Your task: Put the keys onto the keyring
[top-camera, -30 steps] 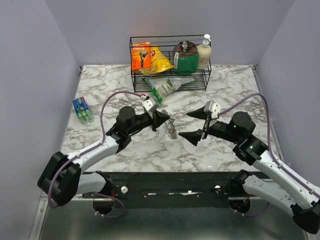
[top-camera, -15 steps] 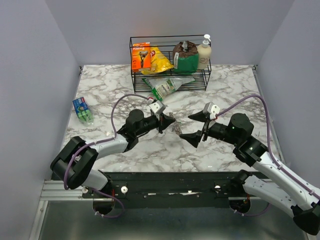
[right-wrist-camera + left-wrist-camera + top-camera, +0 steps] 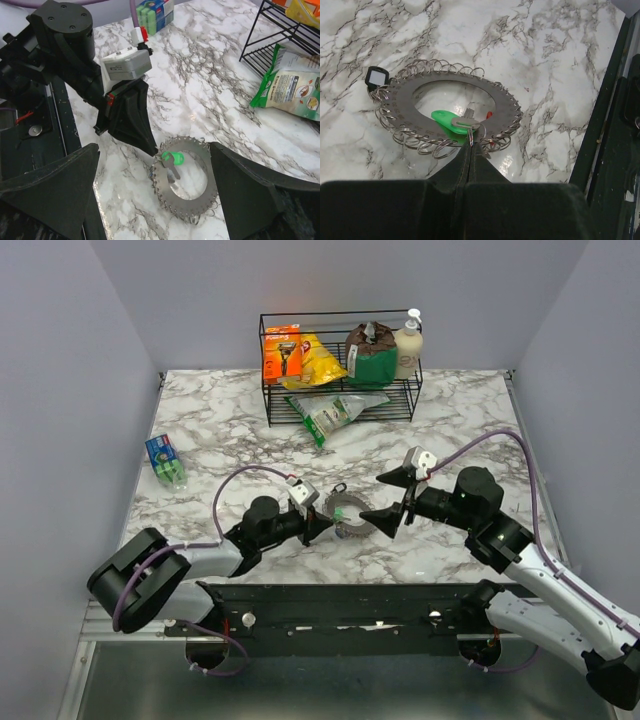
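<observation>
The keyring (image 3: pixel 350 525) is a flat grey metal ring fringed with several small wire split rings, lying flat on the marble table. It also shows in the left wrist view (image 3: pixel 417 92) and the right wrist view (image 3: pixel 192 202). A key with a green head (image 3: pixel 446 121) lies across its hole and hangs from a split ring at the near rim; it also shows in the right wrist view (image 3: pixel 173 159). My left gripper (image 3: pixel 470 146) is shut on that split ring. My right gripper (image 3: pixel 374 497) is open wide, hovering just right of the keyring with nothing in it.
A small black tag (image 3: pixel 376 76) hangs at the keyring's far rim. A wire rack (image 3: pixel 340 365) with packets and a bottle stands at the back, a green-white bag (image 3: pixel 335 412) before it. A blue-green pack (image 3: pixel 165 460) lies at the left. The table's black front rail (image 3: pixel 607 130) is close.
My left gripper has pulled back toward the near edge and lower. The keyring went from held up edge-on to lying flat on the table. My right gripper sank slightly lower.
</observation>
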